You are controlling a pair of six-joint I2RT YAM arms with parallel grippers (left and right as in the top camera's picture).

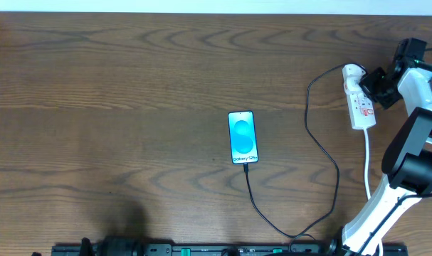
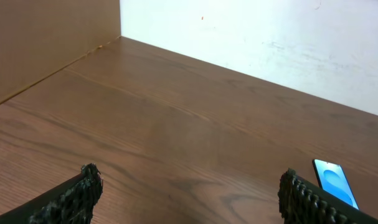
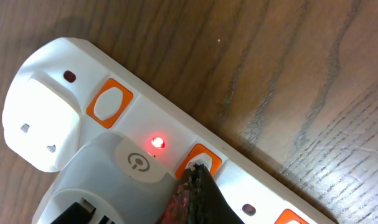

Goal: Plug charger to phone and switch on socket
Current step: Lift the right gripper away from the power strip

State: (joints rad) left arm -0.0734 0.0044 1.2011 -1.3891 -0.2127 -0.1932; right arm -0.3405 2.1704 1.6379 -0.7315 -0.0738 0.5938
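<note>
R gripper is pressing its tip onto an orange rocker switch on the socket. Its fingers are pinched together w/ nothing between them. A red LED is glowing just beside that switch, and a white adaptor is sitting plugged into the strip right next to it. A 2nd orange switch is showing nearer the strip's rounded end. From overhead, the socket is lying at the far R side of the table, w/ its white cord trailing toward the near edge. The phone is lying flat approx mid-table, screen up and lit blue, well apart from the socket. The charger is meeting the phone's near short edge, then running toward the near edge of the table, looping R and back up to the socket's far end. L gripper is hovering over bare wood w/ fingers spread wide and holding nothing; the phone is showing at the R edge of its view.
</note>
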